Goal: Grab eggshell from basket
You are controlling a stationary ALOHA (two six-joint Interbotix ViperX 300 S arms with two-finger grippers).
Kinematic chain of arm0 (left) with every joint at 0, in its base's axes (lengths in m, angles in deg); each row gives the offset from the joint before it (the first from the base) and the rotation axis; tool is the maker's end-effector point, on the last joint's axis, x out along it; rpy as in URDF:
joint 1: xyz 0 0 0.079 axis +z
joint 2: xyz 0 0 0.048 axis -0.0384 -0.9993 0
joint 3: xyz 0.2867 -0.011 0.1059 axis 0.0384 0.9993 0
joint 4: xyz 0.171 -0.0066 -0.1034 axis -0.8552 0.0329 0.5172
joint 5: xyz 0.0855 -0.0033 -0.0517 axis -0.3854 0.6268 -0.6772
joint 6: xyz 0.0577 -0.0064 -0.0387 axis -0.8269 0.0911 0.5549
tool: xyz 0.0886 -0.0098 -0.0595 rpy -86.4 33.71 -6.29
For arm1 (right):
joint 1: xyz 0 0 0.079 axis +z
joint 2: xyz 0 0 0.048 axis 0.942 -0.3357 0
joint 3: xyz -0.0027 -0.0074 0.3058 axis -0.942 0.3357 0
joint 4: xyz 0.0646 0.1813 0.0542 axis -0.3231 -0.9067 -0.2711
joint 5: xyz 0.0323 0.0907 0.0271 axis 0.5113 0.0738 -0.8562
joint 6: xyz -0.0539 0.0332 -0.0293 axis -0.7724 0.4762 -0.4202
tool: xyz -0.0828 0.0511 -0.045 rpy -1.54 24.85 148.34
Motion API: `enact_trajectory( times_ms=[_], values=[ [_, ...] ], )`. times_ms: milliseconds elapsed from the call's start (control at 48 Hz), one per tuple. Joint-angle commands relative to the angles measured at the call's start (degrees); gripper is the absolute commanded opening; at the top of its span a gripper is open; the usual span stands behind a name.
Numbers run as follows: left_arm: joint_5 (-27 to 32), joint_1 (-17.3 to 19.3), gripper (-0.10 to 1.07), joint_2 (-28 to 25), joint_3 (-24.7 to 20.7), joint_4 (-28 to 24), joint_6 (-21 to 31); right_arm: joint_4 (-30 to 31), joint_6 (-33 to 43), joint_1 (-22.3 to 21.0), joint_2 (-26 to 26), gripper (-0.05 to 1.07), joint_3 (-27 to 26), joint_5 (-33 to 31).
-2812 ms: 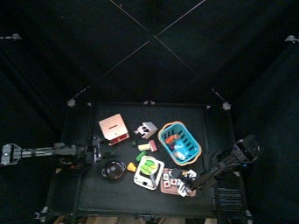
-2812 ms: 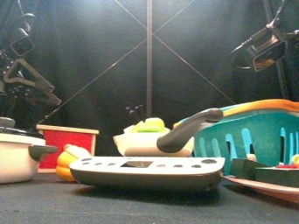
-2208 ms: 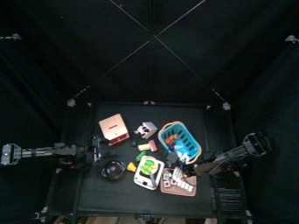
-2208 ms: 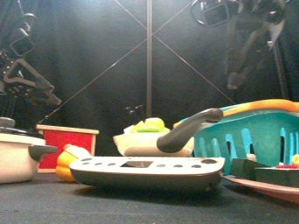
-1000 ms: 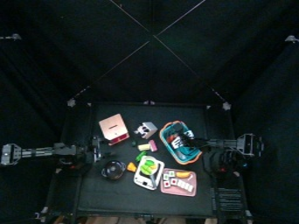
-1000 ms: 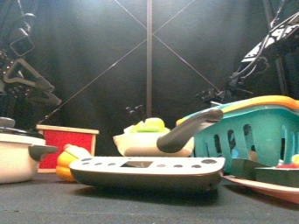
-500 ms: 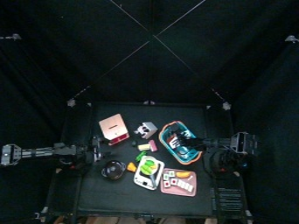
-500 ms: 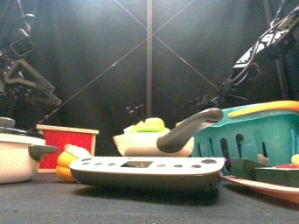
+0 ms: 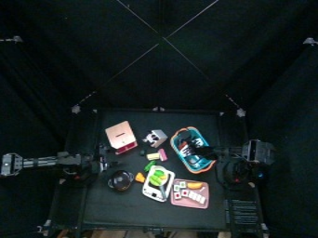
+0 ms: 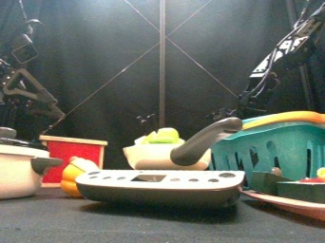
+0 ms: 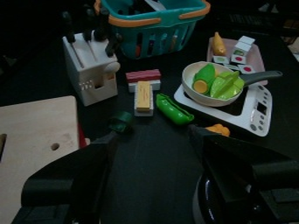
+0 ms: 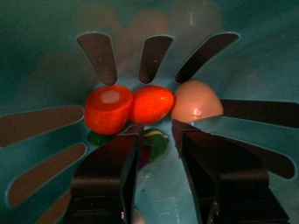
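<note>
The eggshell (image 12: 197, 101) lay on the floor of the basket (image 9: 192, 149), pale and rounded, touching an orange piece (image 12: 151, 103) that itself touched a red piece (image 12: 110, 108); the 3 made 1 row. In the right wrist view the right gripper (image 12: 162, 171) hung directly over that row with its 2 jaws apart and nothing between them. The gap between the jaws lined up with the orange piece, so the eggshell sat off to 1 side, above the jaw nearer it rather than in the gap. The eggshell's long axis looked to run roughly across the reach of the jaws. My reading: a small sideways shift toward the eggshell was needed before descending, or the jaws would likely close on the orange piece.

The right arm was plainly the nearer 1. The left gripper (image 11: 155, 175) rested well away across the table, jaws spread and empty, with the basket far off.
</note>
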Motion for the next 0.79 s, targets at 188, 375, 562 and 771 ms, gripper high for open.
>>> enact_trajectory(
  times_ms=[188, 375, 562, 771],
  values=[
    [-0.26, 0.18, 0.98, -0.18, -1.23, -0.18, -0.09, -0.53, 0.0, 0.18, 2.2, 0.73, -2.9, -5.89],
    [-0.26, 0.18, 0.98, -0.18, -1.23, -0.44, -0.09, 0.18, 0.0, -0.09, 1.85, 0.74, -2.72, -6.06],
    [-0.26, 0.18, 0.98, -0.18, -1.23, -0.62, -0.09, 0.18, 0.0, -0.62, 1.14, 0.73, -2.02, -6.06],
    [-0.26, 0.18, 0.98, -0.18, -1.23, -0.62, -0.09, 0.26, 0.0, -0.79, 0.62, 0.72, -1.58, -5.98]
  ],
)
